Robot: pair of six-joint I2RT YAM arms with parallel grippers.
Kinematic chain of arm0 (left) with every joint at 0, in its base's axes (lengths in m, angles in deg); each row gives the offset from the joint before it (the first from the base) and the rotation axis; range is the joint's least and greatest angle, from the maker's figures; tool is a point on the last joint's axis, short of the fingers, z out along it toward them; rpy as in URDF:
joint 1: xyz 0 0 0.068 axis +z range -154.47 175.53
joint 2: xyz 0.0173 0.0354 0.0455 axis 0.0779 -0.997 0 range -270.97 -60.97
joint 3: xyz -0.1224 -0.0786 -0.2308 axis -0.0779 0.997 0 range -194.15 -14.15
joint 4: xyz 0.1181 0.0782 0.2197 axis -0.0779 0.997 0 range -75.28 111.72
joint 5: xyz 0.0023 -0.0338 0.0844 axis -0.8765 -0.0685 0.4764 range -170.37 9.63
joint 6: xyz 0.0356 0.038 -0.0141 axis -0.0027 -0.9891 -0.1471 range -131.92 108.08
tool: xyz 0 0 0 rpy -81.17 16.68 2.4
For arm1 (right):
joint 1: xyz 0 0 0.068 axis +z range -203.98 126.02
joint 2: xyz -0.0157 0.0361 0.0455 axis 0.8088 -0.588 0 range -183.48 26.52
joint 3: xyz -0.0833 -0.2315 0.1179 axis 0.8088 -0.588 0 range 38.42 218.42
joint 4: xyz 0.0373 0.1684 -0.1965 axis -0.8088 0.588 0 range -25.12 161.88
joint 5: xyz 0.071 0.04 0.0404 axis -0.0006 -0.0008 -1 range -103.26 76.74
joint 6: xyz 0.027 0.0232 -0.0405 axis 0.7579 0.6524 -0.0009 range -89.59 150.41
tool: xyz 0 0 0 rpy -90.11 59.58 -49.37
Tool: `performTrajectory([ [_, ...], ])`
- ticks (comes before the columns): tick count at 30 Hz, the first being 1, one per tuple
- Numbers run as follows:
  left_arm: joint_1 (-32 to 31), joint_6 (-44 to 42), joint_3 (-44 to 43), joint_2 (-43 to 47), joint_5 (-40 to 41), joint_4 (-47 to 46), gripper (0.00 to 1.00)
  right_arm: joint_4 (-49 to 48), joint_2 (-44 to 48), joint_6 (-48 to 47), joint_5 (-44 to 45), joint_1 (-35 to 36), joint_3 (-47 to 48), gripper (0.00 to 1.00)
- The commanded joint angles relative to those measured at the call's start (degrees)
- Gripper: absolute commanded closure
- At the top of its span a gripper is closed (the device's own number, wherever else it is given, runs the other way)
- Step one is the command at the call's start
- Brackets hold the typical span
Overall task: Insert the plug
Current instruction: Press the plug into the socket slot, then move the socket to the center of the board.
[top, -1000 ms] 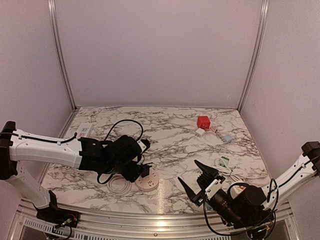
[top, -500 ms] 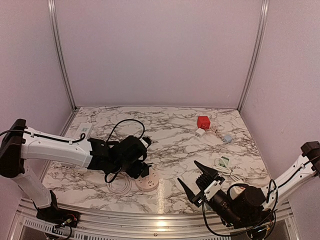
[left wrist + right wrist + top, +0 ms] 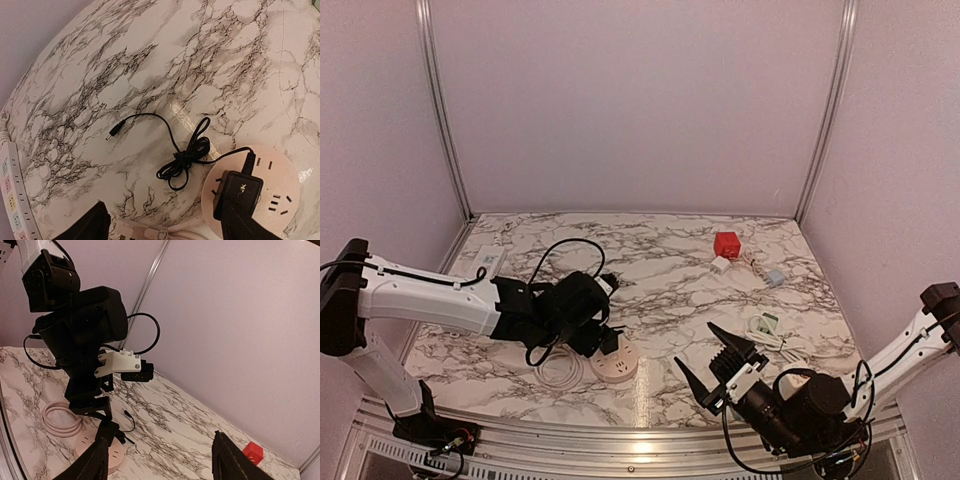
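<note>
Marble-patterned tabletop (image 3: 660,250) fills the floor of a pale lilac booth. At its far left edge lies a long white power strip (image 3: 490,262). Next comes the left gripper (image 3: 600,345), which hangs low over the round pinkish-white socket hub (image 3: 617,364). Its jaws are spread wide and have hold of nothing. In the wrist view the black adapter plug (image 3: 239,192) stands on the hub's face, and I cannot tell whether its pins are fully home. The plug does not sit midway between the jaws: it lies off to one side, just at the dark finger (image 3: 245,227) on the picture's right, with the other finger well apart. Its long side runs roughly across the line the jaws close along. Its thin black lead (image 3: 182,157) trails away from the hub in a loose knot. The left arm is much the nearer, so pressing or re-gripping falls to it after a sideways shift. Further right, the right gripper (image 3: 705,357) hovers open and empty, well apart from the hub. Beyond it sits a small red cube (image 3: 726,244)
</note>
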Motion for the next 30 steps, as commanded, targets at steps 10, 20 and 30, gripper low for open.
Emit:
performTrajectory([
  [10, -3.3, 1.6, 5.9, 13.3, 0.0, -2.6, 0.01, -3.3, -3.0, -2.2, 1.9, 0.4, 2.6, 0.34],
  [20, -13.9, 1.8, 5.0, 11.1, 6.4, -0.5, 0.01, -8.2, -5.5, -5.2, 3.3, 0.1, 2.3, 0.33],
  [30, -22.4, 0.9, 1.3, -4.3, 14.4, 3.6, 0.01, -10.5, -5.8, -6.5, 4.2, -0.5, 1.9, 0.32],
])
